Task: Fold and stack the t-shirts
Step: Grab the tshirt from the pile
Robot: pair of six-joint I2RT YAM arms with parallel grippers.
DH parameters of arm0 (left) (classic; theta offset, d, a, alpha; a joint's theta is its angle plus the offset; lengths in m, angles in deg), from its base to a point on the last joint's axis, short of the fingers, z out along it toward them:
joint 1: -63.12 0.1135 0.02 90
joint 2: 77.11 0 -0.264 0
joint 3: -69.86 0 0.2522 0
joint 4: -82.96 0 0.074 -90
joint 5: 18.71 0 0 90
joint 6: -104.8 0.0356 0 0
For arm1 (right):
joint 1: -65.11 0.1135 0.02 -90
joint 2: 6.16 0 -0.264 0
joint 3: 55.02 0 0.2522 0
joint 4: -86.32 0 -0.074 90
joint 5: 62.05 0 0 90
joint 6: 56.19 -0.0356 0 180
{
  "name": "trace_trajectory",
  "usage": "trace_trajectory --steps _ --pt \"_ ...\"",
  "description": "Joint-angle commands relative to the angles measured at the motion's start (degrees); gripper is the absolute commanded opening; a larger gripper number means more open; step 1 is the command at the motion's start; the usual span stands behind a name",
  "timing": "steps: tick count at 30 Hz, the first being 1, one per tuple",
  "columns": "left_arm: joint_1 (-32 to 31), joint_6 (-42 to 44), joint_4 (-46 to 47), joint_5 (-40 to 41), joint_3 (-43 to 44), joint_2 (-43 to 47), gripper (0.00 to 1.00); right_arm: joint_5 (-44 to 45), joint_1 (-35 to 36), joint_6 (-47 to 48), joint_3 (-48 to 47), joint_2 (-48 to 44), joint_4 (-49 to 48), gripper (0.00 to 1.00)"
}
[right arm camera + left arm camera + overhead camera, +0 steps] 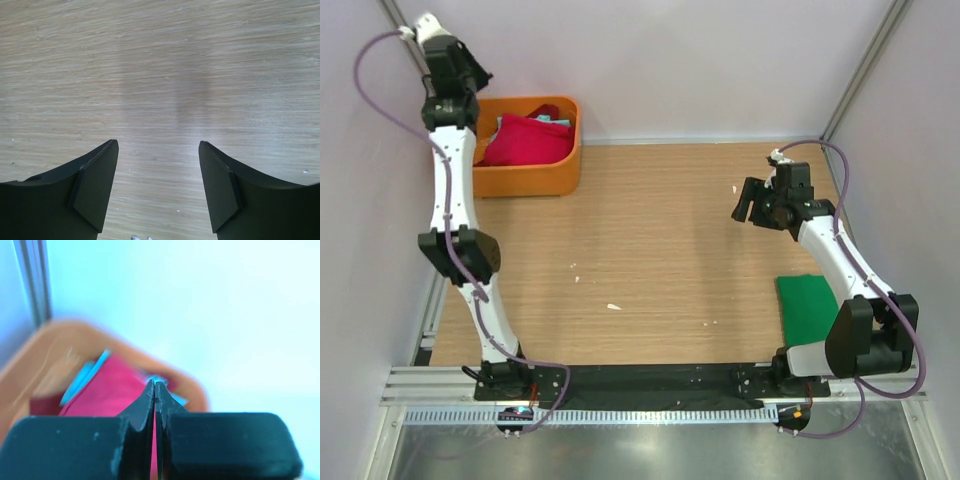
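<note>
A bright red t-shirt (525,140) lies bunched in the orange tub (525,182) at the far left, with a bit of pale teal t-shirt (552,120) behind it. My left gripper (472,72) hangs above the tub's left end. In the left wrist view its jaws are pressed together (155,384), nothing between them, and the red t-shirt (105,392) and teal cloth (82,377) lie blurred below. A dark green t-shirt (810,308) lies folded on the table at the near right. My right gripper (745,205) hovers open over bare wood (159,150), empty.
The wooden table (650,250) is bounded by white walls at the back and on both sides. A few small white specks (613,306) lie on the wood. The right arm's base (756,381) stands just beside the green t-shirt.
</note>
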Motion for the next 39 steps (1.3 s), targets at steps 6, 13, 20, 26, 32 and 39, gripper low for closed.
trace_trajectory --steps 6,13,20,26,32,39 --pt "0.2 -2.5 8.2 -6.6 -3.4 16.0 0.44 -3.6 0.0 -1.0 -3.6 -6.0 5.1 0.73" --pt "-0.3 -3.2 15.1 -4.5 -15.4 12.6 0.65 -4.2 0.1 -2.7 -1.8 -7.4 5.0 0.74" --pt "-2.0 1.1 12.3 -4.8 -8.6 -0.5 0.59 -2.7 0.1 -2.3 -1.9 -4.6 4.8 0.74" --pt "-3.8 0.4 12.6 -10.5 -3.2 -10.9 0.69 -2.9 0.1 -3.9 -2.6 -0.3 3.9 0.74" --pt "-4.4 -10.0 20.1 -14.0 -3.5 -17.2 0.59 -1.1 0.1 -3.4 -2.0 1.2 3.9 0.75" --pt "-4.9 -22.7 23.9 -14.3 -5.5 -21.8 0.49 -0.7 0.0 -3.6 -1.9 2.3 3.9 0.75"
